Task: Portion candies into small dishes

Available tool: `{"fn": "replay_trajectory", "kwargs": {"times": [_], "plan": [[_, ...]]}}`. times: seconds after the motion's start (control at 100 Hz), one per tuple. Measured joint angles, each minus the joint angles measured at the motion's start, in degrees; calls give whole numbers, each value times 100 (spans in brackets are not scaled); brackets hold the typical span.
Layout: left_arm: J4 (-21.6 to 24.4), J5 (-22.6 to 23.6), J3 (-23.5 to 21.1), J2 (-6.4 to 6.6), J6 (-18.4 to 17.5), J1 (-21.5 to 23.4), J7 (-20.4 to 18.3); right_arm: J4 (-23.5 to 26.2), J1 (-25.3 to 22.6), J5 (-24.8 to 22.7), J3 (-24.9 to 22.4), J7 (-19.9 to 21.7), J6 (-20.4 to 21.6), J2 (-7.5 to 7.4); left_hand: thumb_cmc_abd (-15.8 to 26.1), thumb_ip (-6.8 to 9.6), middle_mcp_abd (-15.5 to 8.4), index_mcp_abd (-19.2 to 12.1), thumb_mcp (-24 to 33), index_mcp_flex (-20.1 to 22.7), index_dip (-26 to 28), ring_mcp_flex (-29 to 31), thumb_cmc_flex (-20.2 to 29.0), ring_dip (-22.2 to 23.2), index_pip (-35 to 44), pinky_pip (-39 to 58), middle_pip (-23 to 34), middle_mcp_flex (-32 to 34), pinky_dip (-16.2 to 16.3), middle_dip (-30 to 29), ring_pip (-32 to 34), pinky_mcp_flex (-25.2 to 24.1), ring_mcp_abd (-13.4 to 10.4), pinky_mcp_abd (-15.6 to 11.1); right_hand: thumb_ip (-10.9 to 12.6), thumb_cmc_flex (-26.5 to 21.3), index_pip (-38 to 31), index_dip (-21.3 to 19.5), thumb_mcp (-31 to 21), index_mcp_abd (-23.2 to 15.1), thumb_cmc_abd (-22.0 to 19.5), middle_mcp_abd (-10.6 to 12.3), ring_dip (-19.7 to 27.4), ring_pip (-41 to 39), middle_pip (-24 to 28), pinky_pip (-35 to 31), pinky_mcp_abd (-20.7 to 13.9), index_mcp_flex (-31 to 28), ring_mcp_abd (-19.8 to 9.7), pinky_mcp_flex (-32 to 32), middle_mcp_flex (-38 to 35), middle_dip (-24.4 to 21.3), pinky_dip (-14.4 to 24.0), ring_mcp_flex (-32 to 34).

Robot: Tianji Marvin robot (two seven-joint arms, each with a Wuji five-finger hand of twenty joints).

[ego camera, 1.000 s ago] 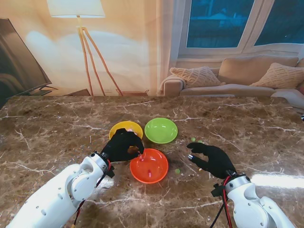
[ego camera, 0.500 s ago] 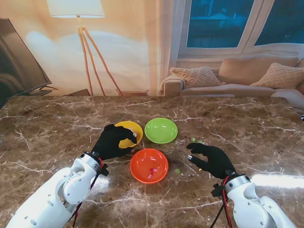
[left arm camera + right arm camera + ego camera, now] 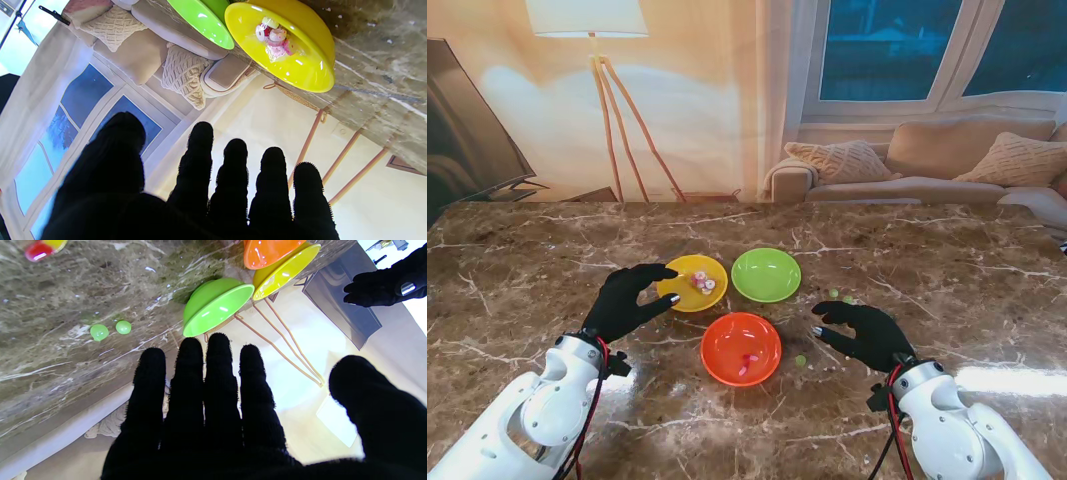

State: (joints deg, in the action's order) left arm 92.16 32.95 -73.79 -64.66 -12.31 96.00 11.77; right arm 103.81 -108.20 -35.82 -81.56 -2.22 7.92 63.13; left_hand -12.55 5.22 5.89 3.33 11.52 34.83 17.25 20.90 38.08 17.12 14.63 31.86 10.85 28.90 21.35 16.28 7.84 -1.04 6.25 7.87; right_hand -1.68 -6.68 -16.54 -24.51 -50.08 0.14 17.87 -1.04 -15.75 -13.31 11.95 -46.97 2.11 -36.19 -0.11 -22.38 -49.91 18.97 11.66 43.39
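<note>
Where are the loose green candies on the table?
In the stand's view, the green candies lie on the marble table right of the green dish and just beyond the right hand; another sits beside the orange dish.

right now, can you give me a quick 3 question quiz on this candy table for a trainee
1. True or false: the green dish holds candies.
2. Which dish lies nearest to me? A yellow dish B orange dish C green dish
3. Fill in: the left robot hand is ____, holding nothing.

Key: 1 false, it looks empty, while wrapped candies lie in the yellow dish. 2 B. 3 open; the right robot hand is open too, with loose green candies on the table beyond it.
</note>
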Motion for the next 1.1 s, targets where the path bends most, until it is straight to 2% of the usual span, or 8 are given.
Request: {"fn": "replay_trajectory", "kwargs": {"times": [0.12, 0.24, 0.41, 0.57, 0.73, 0.79, 0.92, 1.1], "plan": [[-28, -32, 1, -47, 18, 65, 88, 15, 56, -24, 55, 75, -87, -12, 332, 6, 13, 93, -353, -7, -115, -155, 0, -141, -210, -50, 11, -209, -360, -140, -73, -35, 0, -61, 0, 0, 0, 0, 0, 0, 0, 0, 0, 0, 0, 0, 0, 0, 0, 0, 0, 0, 0, 0], [-57, -233, 1, -88, 39, 122, 135, 42, 97, -63, 94, 135, -170, -22, 553, 63, 35, 190, -530, -8, -140, -259, -1, -202, -314, -228, -6, -210, -518, -171, -80, -53, 0, -64, 0, 0, 0, 0, 0, 0, 0, 0, 0, 0, 0, 0, 0, 0, 0, 0, 0, 0, 0, 0], [-77, -285, -1, -145, 120, 204, 384, 91, 134, -172, 106, 256, -274, -38, 570, 65, 73, 230, -568, -8, -141, -302, -1, -214, -323, -464, -52, -212, -590, -214, -83, -80, 0, -64, 0, 0, 0, 0, 0, 0, 0, 0, 0, 0, 0, 0, 0, 0, 0, 0, 0, 0, 0, 0], [-71, -286, -39, -154, 116, 257, 351, 114, 135, -403, 40, 293, -400, -44, 571, 66, 75, 230, -608, -8, -141, -357, -1, -216, -324, -554, -64, -212, -592, -215, -129, -80, 0, -64, 0, 0, 0, 0, -7, -43, 9, 0, 0, 0, 0, 0, 0, 0, 0, 0, 0, 0, 0, 0], [-46, -282, -60, -154, 118, 287, 356, 106, 114, -787, -61, 227, -563, -49, 571, 123, 76, 231, -608, -8, -141, -358, -1, -216, -324, -625, -113, -212, -592, -216, -131, -80, 0, -64, 1, -75, 0, 0, -216, -64, 287, 5, -1, 4, 0, 0, 0, 0, 0, 6, 26, 0, 0, 0], [-32, -275, -70, -154, 118, 300, 360, 82, 109, -853, -90, 210, -639, -53, 571, 162, 77, 231, -609, -8, -141, -358, -1, -216, -324, -627, -113, -212, -592, -216, -131, -80, 0, -64, 3, -369, 0, 0, -304, -125, 478, 13, -1, 62, -57, 0, 0, 0, -1, 95, 193, 0, 0, 0], [-4, -266, -97, -154, 118, 333, 358, -36, 107, -1250, -128, 171, -793, -71, 572, 164, 78, 231, -658, -8, -141, -359, -1, -216, -324, -686, -114, -212, -592, -216, -131, -80, 0, -64, -41, -781, -134, -68, -438, -140, 875, 15, -1, 252, -212, 238, 0, 4, -5, 549, 828, 0, 0, -614], [9, -266, -133, -155, 122, 356, 359, -340, 129, -1631, -82, -116, -1010, -98, 572, 164, 95, 231, -660, -8, -142, -359, -1, -216, -324, -700, -115, -212, -592, -216, -131, -80, 0, -64, -207, -1440, -466, -434, -794, -445, 1582, -37, -25, 382, -301, 960, -82, -94, -14, 1277, 1865, -83, 276, -2055]]}}
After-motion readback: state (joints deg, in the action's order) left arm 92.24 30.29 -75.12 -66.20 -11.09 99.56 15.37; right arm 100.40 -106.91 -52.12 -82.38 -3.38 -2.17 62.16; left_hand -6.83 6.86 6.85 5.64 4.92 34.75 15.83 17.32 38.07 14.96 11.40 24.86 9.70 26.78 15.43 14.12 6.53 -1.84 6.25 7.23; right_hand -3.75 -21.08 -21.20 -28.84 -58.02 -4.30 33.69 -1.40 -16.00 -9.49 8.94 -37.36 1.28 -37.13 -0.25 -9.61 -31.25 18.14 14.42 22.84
